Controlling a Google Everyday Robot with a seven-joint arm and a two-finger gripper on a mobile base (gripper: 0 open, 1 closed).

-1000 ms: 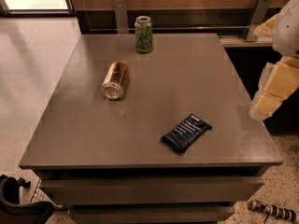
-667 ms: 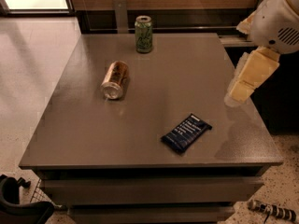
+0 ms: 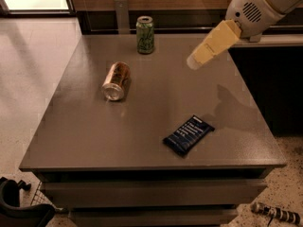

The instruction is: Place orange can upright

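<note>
The orange can [image 3: 116, 81] lies on its side on the grey table [image 3: 94, 136], left of the middle, with its silver end facing the front. My gripper [image 3: 204, 51] hangs in the air over the table's back right part, well to the right of the can and above it. It holds nothing that I can see. The white arm reaches in from the upper right corner.
A green can [image 3: 145, 34] stands upright near the table's back edge. A dark blue snack packet [image 3: 188, 135] lies flat at the front right. A dark counter runs along the back, and part of a black object [image 3: 19, 207] shows at the lower left.
My gripper has moved left from beyond the table's right edge to over its back right part. The cans and the packet have not moved.
</note>
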